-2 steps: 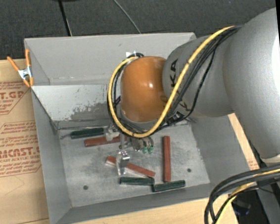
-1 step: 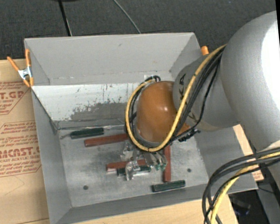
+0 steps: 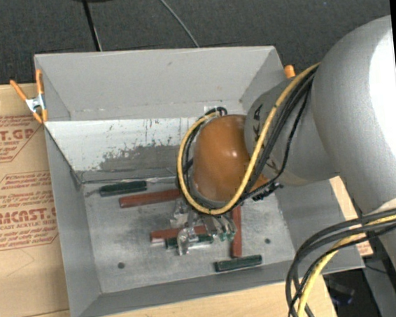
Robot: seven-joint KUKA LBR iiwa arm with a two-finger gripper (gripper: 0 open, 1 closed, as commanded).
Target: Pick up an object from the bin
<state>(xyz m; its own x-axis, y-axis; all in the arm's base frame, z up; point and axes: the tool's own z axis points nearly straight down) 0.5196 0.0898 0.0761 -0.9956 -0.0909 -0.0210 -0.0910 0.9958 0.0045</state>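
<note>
My pincer down in the bin, red-brown stick jutting out just to its left, grip state I cannot tell

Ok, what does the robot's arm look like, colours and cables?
The arm is bulky, rounded and silver-grey. Its wrist wears a glossy orange-brown dome cover, ringed by yellow and black cables. More such cables loop lower right. The pincer is small, pale metal.
</note>
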